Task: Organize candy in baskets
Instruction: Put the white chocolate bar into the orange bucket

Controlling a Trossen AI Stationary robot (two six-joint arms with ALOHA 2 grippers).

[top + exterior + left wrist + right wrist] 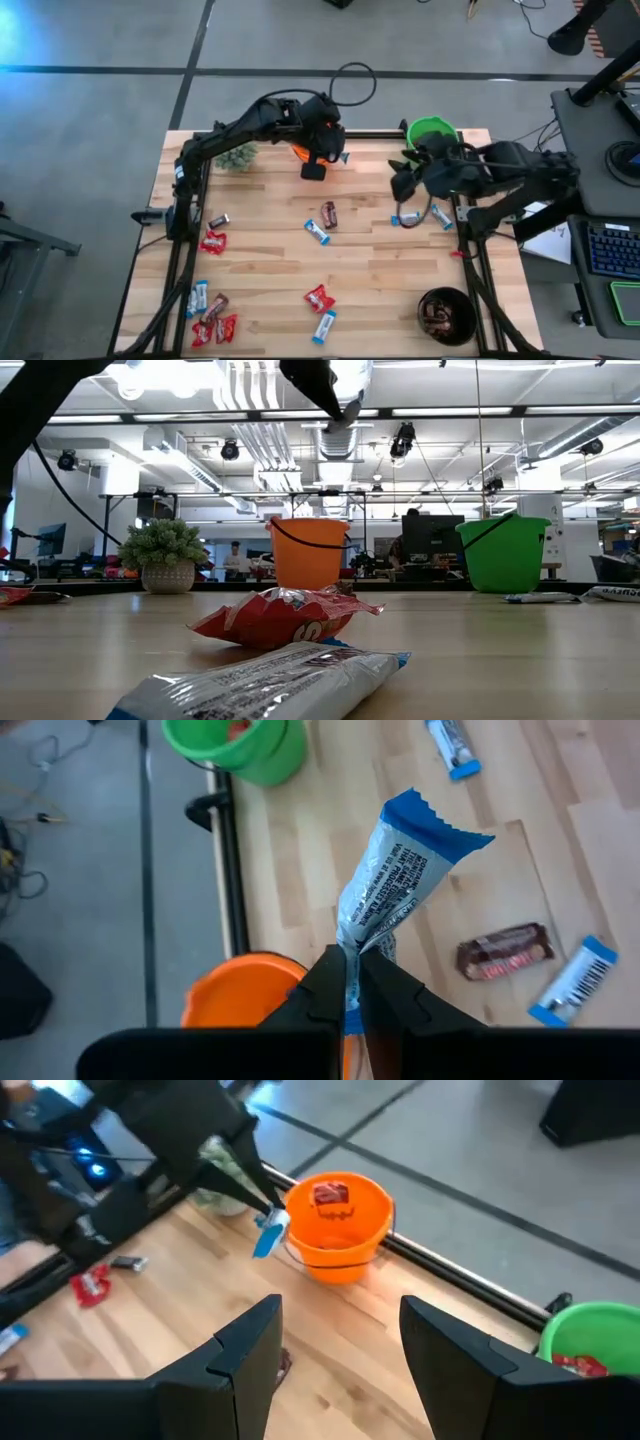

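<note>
High view showed the left gripper (322, 152) hanging beside the round orange plastic basket (298, 152) at the far edge of the light wooden slatted table (270, 270). Its fingers (325, 988) were pressed fully together on the crimped end of a light blue-and-white wrapped candy bar (398, 870), which hung down from the pinch above the orange basket's rim. A red-wrapped candy (333, 1192) lay inside the orange basket.

To the right of the orange basket along the same far edge stood the bright green round plastic basket (432, 131), with red candy (578, 1366) inside it. The right gripper (402, 183) hovered just in front of the green basket, on the side toward the orange basket, with its two dark fingers (248, 1348) spread wide and nothing between them. Two more blue-and-white bars (424, 216) lay on the table beneath it.

To the left of the orange basket sat a small fuzzy grey-green potted plant (236, 156). Toward the near side from the orange basket, a dark brown wrapped bar (329, 214) and a blue-and-white bar (317, 232) lay close together mid-table, and a red candy (319, 298) with another blue-and-white bar (324, 326) lay nearer the front edge. A mixed cluster of red, blue and brown candies (210, 316) sat at the near left corner. The black round basket (446, 315), holding brown-wrapped candy, stood at the near right corner, well apart from the orange basket.
</note>
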